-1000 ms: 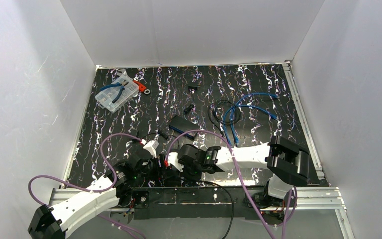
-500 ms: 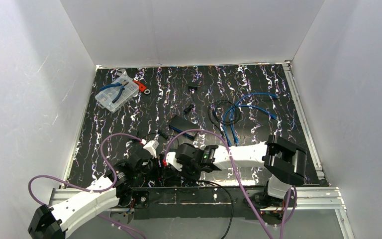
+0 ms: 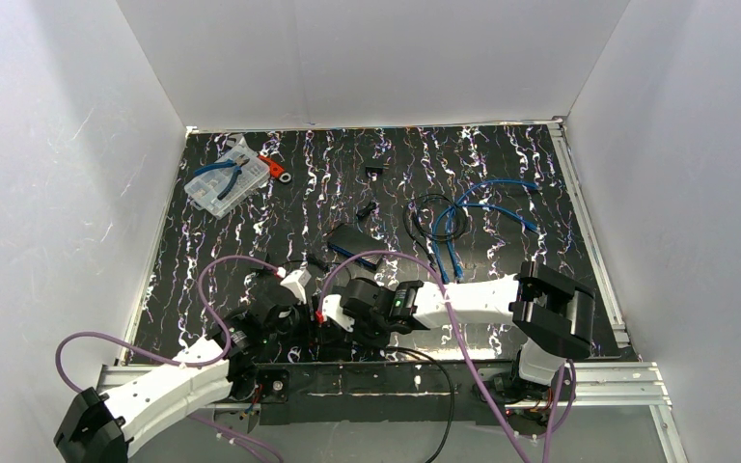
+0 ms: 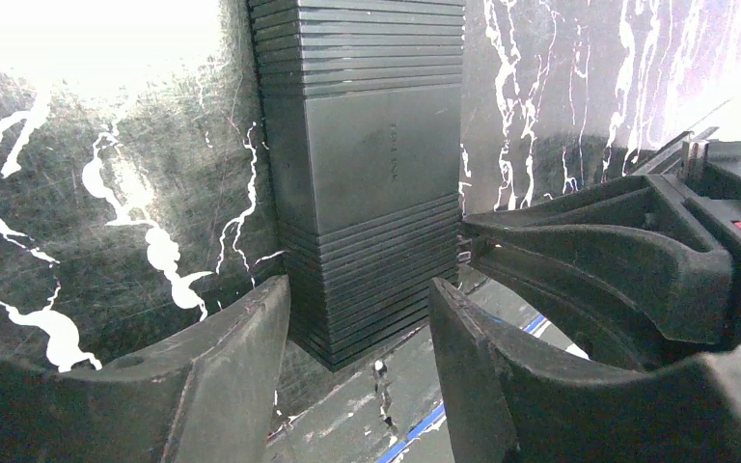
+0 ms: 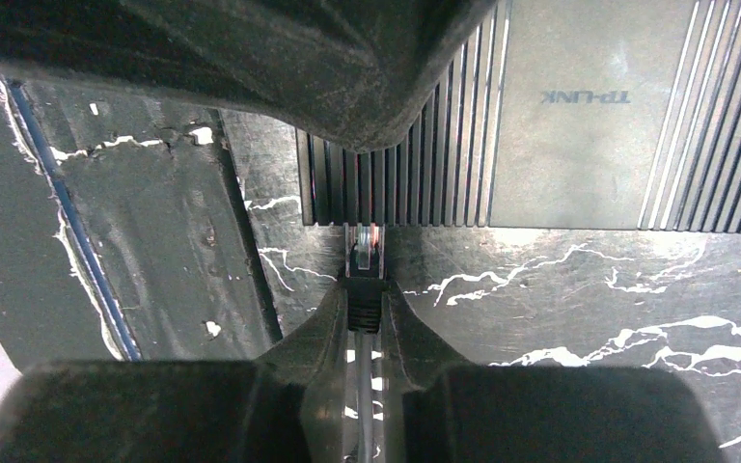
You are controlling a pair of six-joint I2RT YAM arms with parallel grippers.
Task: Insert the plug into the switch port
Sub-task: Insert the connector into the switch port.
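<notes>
The plug [image 5: 363, 253] is a small clear plastic piece, light and rigid, with its nose right at the ribbed edge of the switch [image 5: 579, 125], at or just inside a port. How deep it sits cannot be told from the right wrist view. It looks brittle rather than tough, and such a plug usually has a thin latch tab that bends or snaps easily, so the sound place to hold it is the squared rear body, where the cable [image 5: 364, 381] enters. That is where the right hand [image 5: 364, 299] has it, fingers pressed together on the back end with the clear front left free. The cable trailing back between the fingers is soft and springy and will probably tug the plug sideways, so the push should run straight along the plug's length without twisting. The switch is a flat, dark plastic box lying on the table [image 5: 589, 280]. It seems light enough to skid on the glossy top under an insertion push, so it needs bracing. The left hand [image 4: 357, 299] is there for this: its part-open fingers are over the top of the switch [image 4: 376, 145] at its near end, though whether they press on it cannot be told. In the overhead view the two hands [image 3: 285, 309] [image 3: 333, 318] meet close together near the front edge of the table, well apart from the other cables farther back.
</notes>
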